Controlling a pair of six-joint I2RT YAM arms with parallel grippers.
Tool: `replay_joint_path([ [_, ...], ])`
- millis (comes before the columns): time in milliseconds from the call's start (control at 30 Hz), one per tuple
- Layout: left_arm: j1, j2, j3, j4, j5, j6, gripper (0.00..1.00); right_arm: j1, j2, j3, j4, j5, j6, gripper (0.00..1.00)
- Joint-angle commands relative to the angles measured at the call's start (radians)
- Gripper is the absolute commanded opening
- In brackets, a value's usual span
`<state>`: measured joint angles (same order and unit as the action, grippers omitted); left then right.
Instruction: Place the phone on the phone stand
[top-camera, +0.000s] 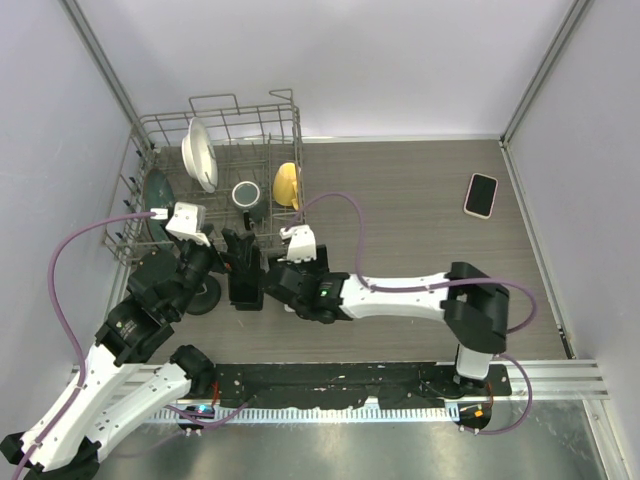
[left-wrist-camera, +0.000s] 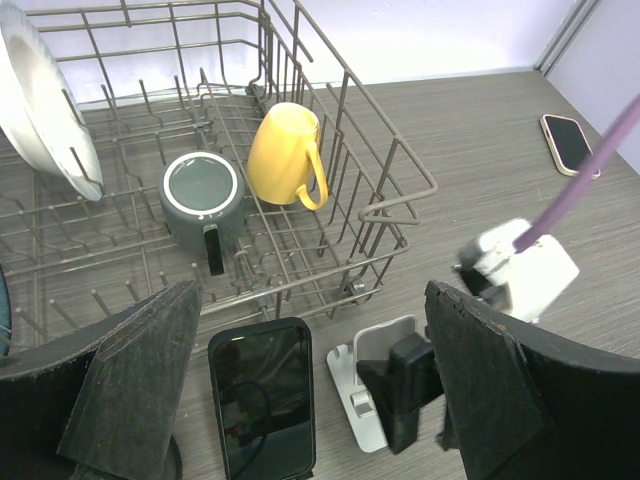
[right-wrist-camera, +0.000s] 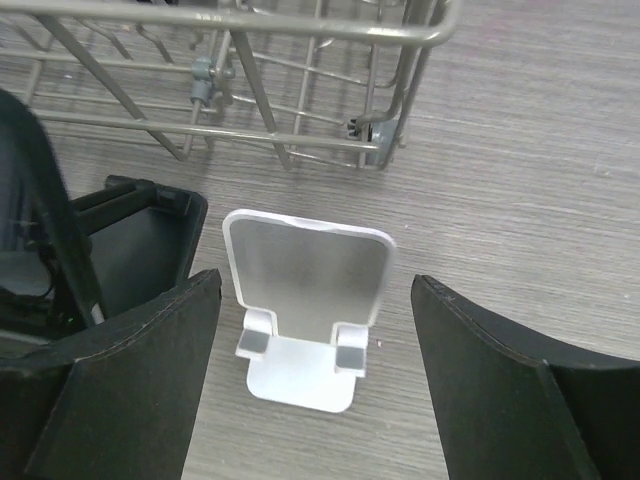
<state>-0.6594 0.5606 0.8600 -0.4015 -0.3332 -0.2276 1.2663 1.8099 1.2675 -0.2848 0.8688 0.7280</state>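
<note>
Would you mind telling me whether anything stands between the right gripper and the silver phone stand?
Nothing visible does. The right gripper is open, with the silver phone stand bare between its fingers and a gap on each side. A black phone stand is close beside the silver one, and the dish rack lies behind it.

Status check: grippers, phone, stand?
Left gripper open over black phone stand, not gripped. Right gripper open, straddling empty stand. Dish rack close behind stand.
</note>
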Motion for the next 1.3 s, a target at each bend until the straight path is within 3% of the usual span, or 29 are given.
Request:
replay_joint_path([
  [0,0.003,-0.004,-0.001,0.026,-0.009,0.008,0.98,0.005,-0.225,-0.144,0.139,0.01,-0.166,0.82],
  [133,0.003,-0.005,-0.001,0.029,0.0,0.008,0.98,0.005,-0.466,-0.419,0.42,-0.016,-0.366,0.82],
  [267,0.003,-0.002,-0.001,0.032,0.011,0.005,0.98,-0.083,-0.645,-0.582,0.431,0.007,-0.385,0.82],
  [300,0.003,-0.002,0.001,0.032,0.013,0.007,0.98,-0.214,-0.694,-0.605,0.373,-0.025,-0.353,0.83],
  [400,0.003,0.001,-0.001,0.03,0.014,0.004,0.98,-0.451,-0.727,-0.613,0.293,-0.212,-0.274,0.82],
  [433,0.003,0.001,-0.001,0.03,0.016,0.004,0.98,-0.596,-0.722,-0.605,0.273,-0.281,-0.269,0.82],
  [500,0.003,0.004,-0.001,0.03,0.014,0.004,0.98,-0.707,-0.709,-0.555,0.243,-0.315,-0.288,0.84],
  [600,0.003,0.002,-0.001,0.029,0.013,0.004,0.98,-0.93,-0.606,-0.423,0.19,-0.365,-0.302,0.86],
  [733,0.003,0.002,0.001,0.027,0.014,0.004,0.98,-1.23,-0.343,-0.216,0.124,-0.505,-0.279,0.86],
  [967,0.003,-0.002,-0.004,0.032,0.02,0.005,0.98,-1.474,0.011,0.108,0.079,-0.625,-0.34,0.86],
  [1133,0.003,0.007,-0.001,0.035,0.048,0.001,0.98,-1.571,0.178,0.226,0.061,-0.775,-0.357,0.86],
  [1267,0.003,0.01,-0.004,0.035,0.056,0.001,0.98,-1.607,0.25,0.259,0.035,-0.81,-0.369,0.86],
])
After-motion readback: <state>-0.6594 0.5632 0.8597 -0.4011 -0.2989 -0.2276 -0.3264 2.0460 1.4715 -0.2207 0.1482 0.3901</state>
